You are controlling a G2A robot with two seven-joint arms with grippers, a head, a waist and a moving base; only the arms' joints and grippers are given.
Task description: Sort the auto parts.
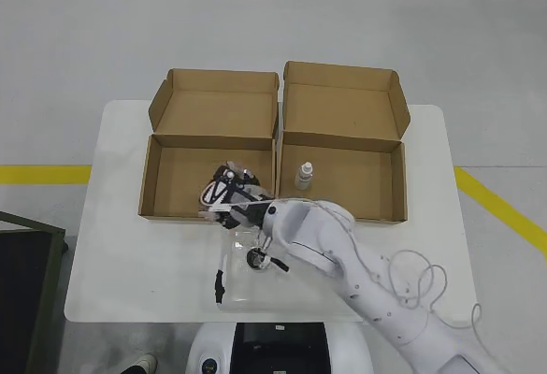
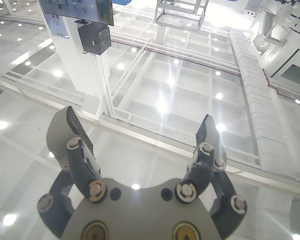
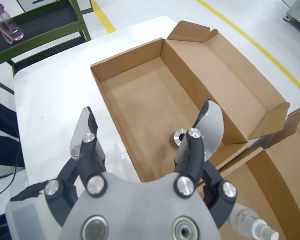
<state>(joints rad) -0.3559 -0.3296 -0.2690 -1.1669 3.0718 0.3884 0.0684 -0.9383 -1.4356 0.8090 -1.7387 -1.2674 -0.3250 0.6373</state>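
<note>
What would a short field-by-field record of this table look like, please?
surface: white table with two open cardboard boxes side by side
first box: holds a metal ring
second box: holds a small clear bottle
loose on table: clear plastic tray, just outside the first box
right jaws: open, above the first box, holding nothing
left jaws: open, pointed up at the ceiling, holding nothing

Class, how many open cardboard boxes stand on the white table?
2, side by side. The left cardboard box, by the open right gripper, holds a metal ring; the right cardboard box holds a small spray bottle.
</note>
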